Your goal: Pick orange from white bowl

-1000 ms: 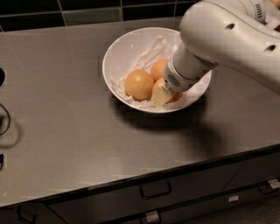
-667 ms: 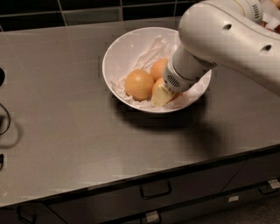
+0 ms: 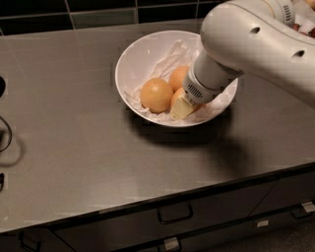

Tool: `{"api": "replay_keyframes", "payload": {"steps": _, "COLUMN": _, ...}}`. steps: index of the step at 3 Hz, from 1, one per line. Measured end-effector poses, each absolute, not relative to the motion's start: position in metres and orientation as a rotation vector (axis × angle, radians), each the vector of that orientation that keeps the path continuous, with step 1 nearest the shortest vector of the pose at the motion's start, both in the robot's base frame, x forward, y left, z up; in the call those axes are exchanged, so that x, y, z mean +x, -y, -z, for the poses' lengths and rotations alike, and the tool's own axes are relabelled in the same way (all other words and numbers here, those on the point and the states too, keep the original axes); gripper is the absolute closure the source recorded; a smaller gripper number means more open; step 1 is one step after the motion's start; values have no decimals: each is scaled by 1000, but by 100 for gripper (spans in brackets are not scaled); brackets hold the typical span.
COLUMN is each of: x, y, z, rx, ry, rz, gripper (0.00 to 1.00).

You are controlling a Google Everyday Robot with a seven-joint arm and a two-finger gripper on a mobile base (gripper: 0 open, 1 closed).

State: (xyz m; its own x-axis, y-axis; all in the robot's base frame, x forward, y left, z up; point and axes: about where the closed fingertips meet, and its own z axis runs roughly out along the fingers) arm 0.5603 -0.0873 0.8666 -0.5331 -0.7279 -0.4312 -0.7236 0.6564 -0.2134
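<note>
The white bowl (image 3: 142, 54), lined with crumpled white paper, stands on the dark counter and holds three fruits. A paler, smooth yellowish-orange fruit (image 3: 156, 94) lies at the left. A smaller orange (image 3: 178, 77) lies behind. A deeper-coloured orange (image 3: 175, 96) lies at the front right, mostly hidden under my arm. My gripper (image 3: 181, 106) reaches down into the bowl from the right and sits right at this orange, with its tip against the fruit's front left side near the paper.
The thick white arm (image 3: 256, 44) covers the bowl's right side. The dark counter (image 3: 74, 147) runs to a front edge with drawers (image 3: 174, 214) below. A black tiled wall (image 3: 74, 10) is behind. Dark objects (image 3: 4, 133) sit at the left edge.
</note>
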Motion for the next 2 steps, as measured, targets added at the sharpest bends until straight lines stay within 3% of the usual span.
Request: {"api": "replay_keyframes", "payload": {"steps": 2, "x": 571, "y": 86, "z": -869, "rx": -1145, "ry": -2390, "rz": 15, "gripper": 100}}
